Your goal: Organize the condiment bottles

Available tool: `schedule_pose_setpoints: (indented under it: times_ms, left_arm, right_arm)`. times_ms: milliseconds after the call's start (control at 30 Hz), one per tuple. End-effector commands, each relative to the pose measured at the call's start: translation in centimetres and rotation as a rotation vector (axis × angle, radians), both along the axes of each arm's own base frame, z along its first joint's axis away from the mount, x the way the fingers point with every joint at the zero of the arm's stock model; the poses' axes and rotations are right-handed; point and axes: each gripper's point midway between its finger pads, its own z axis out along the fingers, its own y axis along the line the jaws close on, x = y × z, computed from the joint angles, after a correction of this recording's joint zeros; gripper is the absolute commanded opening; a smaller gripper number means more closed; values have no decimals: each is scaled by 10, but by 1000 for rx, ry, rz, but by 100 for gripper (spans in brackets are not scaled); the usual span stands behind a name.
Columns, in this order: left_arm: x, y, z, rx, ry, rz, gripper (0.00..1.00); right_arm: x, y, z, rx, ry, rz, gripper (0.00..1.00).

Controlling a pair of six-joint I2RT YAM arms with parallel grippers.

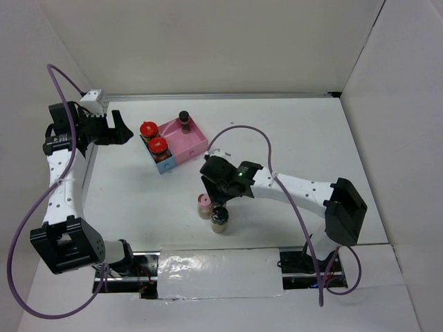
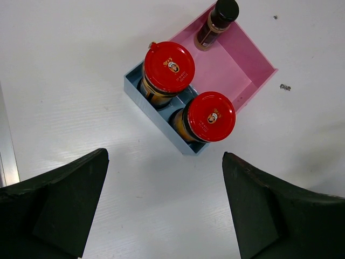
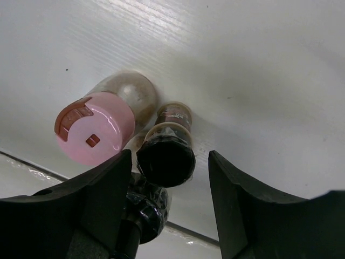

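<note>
My right tool (image 3: pixel 168 155) is released, jaws straddling a black-capped bottle (image 3: pixel 164 162) beside the pink-capped jar (image 3: pixel 95 135), lower centre. My left tool (image 2: pixel 164 157) gapes, facing two red-lidded jars (image 2: pixel 168 66) (image 2: pixel 211 116) in the tray (image 2: pixel 237 59).

Red-lidded jars (image 2: pixel 169 66), pink-and-blue tray (image 2: pixel 226 70)

You see a pink-and-blue divided plastic tray (image 1: pixel 181 148) on the white counter (image 1: pixel 311 138) | blue compartment: far red-lidded jar (image 1: pixel 148 129), near red-lidded jar (image 1: pixel 158 145) | pink compartment: slim dark black-capped bottle (image 1: pixel 184 119), upright | nearer you: pink-capped jar (image 1: pixel 205 205) just beside a second black-capped bottle (image 1: pixel 219 220), right end effector (image 1: pixel 213 194) close by them
</note>
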Motion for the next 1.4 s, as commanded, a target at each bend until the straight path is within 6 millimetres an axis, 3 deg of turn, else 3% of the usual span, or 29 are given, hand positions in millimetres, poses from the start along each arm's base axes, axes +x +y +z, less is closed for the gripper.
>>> schedule_pose_setpoints:
  times_ms: [0, 167, 367, 467, 500, 600, 633, 667, 700, 733, 767, 800, 900, 933, 1000, 1033, 1133, 1200, 1267, 1367]
  left_arm:
    - [1, -2, 12, 4, -46, -21, 99]
    - [1, -2, 11, 10, -44, -18, 99]
    - [0, -2, 10, 7, -43, -18, 99]
    - [0, -1, 11, 8, -45, -19, 99]
    - [0, -2, 10, 8, -42, -19, 99]
    - [0, -2, 10, 9, -45, -19, 99]
    - [0, -2, 9, 8, -42, -19, 99]
    - [0, -1, 10, 9, -45, -17, 99]
    - [0, -2, 10, 7, -46, -18, 99]
    - [0, -2, 10, 6, -45, -21, 99]
    - [0, -2, 10, 6, -45, -21, 99]
    - [0, -2, 10, 4, -46, -20, 99]
    - [-1, -2, 10, 5, -48, -18, 99]
    - [-1, -3, 9, 4, -45, -21, 99]
    - [-2, -2, 8, 8, -42, -19, 99]
    - [-2, -2, 9, 9, -45, -18, 99]
    - [-4, -2, 8, 14, -40, -14, 99]
    - [-5, -1, 7, 20, -36, -12, 99]
    - [-5, -2, 6, 18, -30, -12, 99]
    - [-6, -2, 2, 15, -21, -12, 99]
  right_arm:
    - [6, 7, -2, 21, -10, 10, 66]
    - [5, 8, -18, 6, 14, 11, 63]
    - [8, 3, -17, -1, 8, -11, 58]
    - [13, 0, -13, -4, -15, -29, 44]
    - [15, 1, -10, -2, -25, -31, 29]
    - [27, 3, 3, -5, -68, -37, 7]
    - [32, 1, 8, -17, -86, -41, 4]
    - [42, 9, 24, -2, -122, -27, 0]
    - [54, 8, 28, -12, -137, -34, 0]
    - [68, 14, 51, 6, -183, -38, 0]
    - [79, 14, 60, -12, -212, -17, 0]
    - [102, 17, 80, -9, -259, -9, 0]
    - [139, 27, 106, 8, -314, 15, 0]
    - [163, 35, 117, 22, -341, 6, 0]
    - [186, 40, 119, 5, -356, 36, 0]
    - [208, 49, 119, 16, -368, 30, 0]
    - [237, 70, 112, 20, -374, 61, 0]
    - [246, 82, 115, 48, -391, 80, 0]
    - [253, 91, 100, 67, -387, 93, 0]
    - [259, 97, 95, 94, -400, 95, 0]
